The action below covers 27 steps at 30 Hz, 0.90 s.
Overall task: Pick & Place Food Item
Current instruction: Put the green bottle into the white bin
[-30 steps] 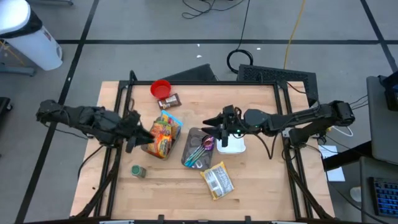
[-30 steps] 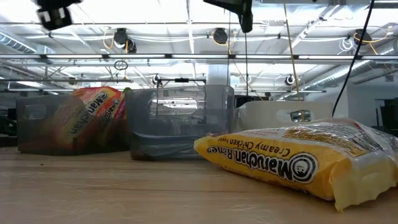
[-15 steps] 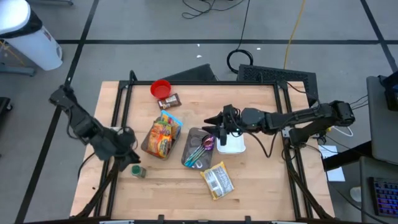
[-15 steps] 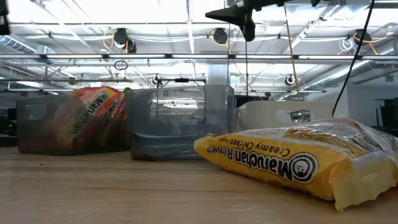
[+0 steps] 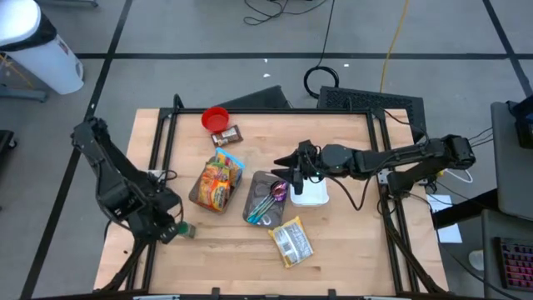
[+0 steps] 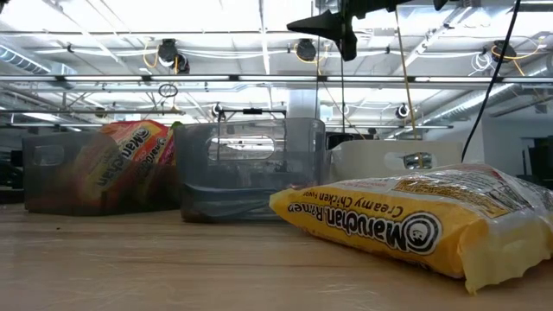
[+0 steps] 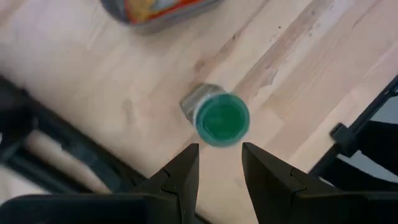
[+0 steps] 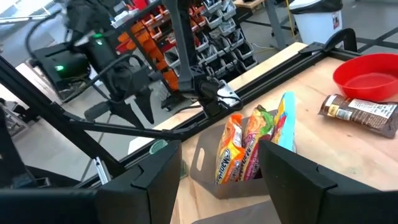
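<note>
The yellow ramen packet [image 5: 291, 242] lies flat on the pale wooden table [image 5: 350, 233], near the front edge; up close in the low view it is a glossy, crinkled pillow-shaped pack [image 6: 415, 226]. Just behind it stands a clear grey plastic bin [image 5: 264, 198] holding coloured utensils, and beside that another bin [image 5: 216, 182] packed upright with bright orange noodle packets. A white rectangular container [image 5: 311, 194] sits to the right of the utensil bin. A round red bowl [image 5: 215, 118] and a brown wrapped bar [image 5: 226, 134] rest at the back. The left gripper [image 7: 216, 167] hangs over the table's front-left corner, empty, its dark fingers parted, above a small jar with a round green lid [image 7: 219, 119]. The right gripper [image 5: 293, 172] hovers over the white container, fingers spread, holding nothing.
</note>
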### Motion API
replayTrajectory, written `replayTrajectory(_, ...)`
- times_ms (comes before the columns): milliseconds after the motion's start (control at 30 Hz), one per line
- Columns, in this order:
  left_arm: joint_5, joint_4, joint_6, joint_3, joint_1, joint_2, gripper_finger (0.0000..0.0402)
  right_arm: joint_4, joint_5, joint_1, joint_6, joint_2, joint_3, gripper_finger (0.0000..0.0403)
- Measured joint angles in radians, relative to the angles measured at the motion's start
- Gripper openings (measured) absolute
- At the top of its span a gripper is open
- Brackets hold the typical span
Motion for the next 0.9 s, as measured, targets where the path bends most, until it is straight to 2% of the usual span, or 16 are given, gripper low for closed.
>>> replayTrajectory(133,0.039,-0.047,-0.051,0.058,0.024,0.047,0.0129,-0.012,0.000,0.000,0.000,0.000,0.000,0.0205)
replayTrajectory(267,0.041,-0.030,-0.064,0.058,0.047,0.060,0.0129,-0.012,-0.001,0.000,-0.006,0.000,0.000,0.0205)
replayTrajectory(400,0.091,-0.031,-0.102,0.054,0.082,0.060,0.0129,-0.027,-0.007,0.001,-0.010,0.000,0.000,0.0205)
replayTrajectory(567,0.110,-0.031,-0.105,0.054,0.112,0.060,0.0129,-0.057,-0.104,0.001,-0.026,0.001,-0.001,0.0205)
replayTrajectory(900,0.165,-0.035,-0.137,0.053,0.174,0.059,0.0136,-0.059,-0.212,0.001,-0.026,0.001,-0.001,0.0205)
